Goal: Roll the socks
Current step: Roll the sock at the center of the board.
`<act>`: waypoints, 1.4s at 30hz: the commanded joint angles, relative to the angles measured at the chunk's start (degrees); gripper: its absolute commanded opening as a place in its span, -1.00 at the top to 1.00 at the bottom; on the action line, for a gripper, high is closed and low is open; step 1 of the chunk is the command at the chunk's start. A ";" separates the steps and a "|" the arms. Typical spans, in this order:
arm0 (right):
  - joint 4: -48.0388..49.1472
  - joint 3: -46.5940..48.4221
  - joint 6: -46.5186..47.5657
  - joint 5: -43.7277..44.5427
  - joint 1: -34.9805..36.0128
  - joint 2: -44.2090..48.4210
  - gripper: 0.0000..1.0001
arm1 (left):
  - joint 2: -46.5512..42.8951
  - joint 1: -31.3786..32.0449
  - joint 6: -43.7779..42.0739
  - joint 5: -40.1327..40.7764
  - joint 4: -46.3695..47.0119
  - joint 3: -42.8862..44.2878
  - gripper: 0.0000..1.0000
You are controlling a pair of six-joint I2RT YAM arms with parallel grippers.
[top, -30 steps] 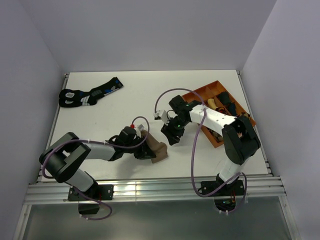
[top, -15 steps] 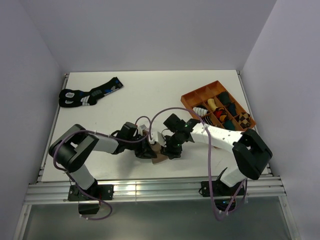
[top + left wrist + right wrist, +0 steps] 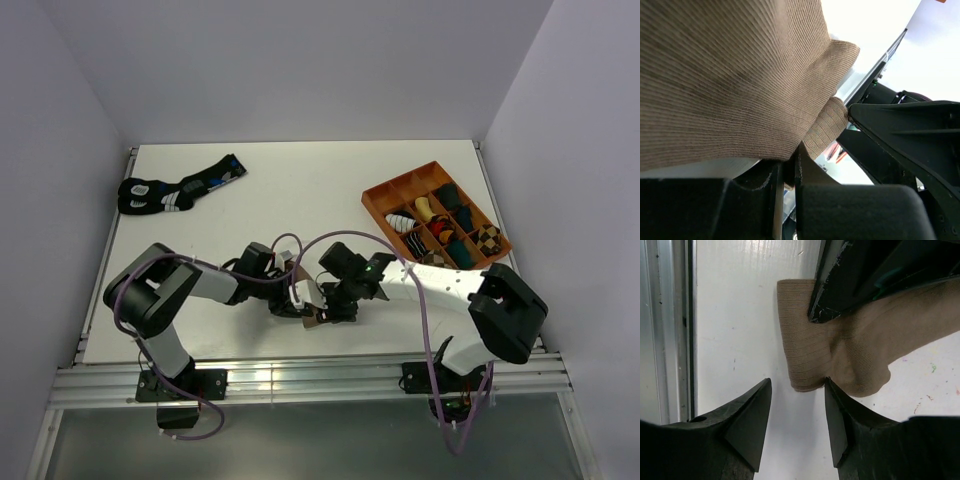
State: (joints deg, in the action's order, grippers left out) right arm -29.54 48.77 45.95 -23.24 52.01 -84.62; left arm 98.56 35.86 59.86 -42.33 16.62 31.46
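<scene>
The left gripper [image 3: 788,172] is nearly closed, pinching a fold of the tan sock [image 3: 840,350], whose ribbed cloth fills most of its wrist view. The right gripper [image 3: 797,390] stands partly open with nothing in its grasp, its two fingers [image 3: 747,425] poised either side of the sock's folded end. The sock lies bunched on the white table [image 3: 300,190] near its front edge, between the two arms. A black sock pair [image 3: 178,188] lies at the far left, and an orange tray [image 3: 385,195] of rolled bundles sits at the right.
</scene>
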 commanded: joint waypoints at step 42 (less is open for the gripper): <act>-4.55 8.52 -2.89 -1.61 1.35 -12.23 0.42 | 3.22 -1.31 4.30 -0.39 6.83 -2.45 0.76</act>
State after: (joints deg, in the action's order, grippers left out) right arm -29.95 54.59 44.03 -20.99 54.30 -93.78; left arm 101.41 34.50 62.22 -46.02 19.55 31.51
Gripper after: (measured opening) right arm 0.316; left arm 0.134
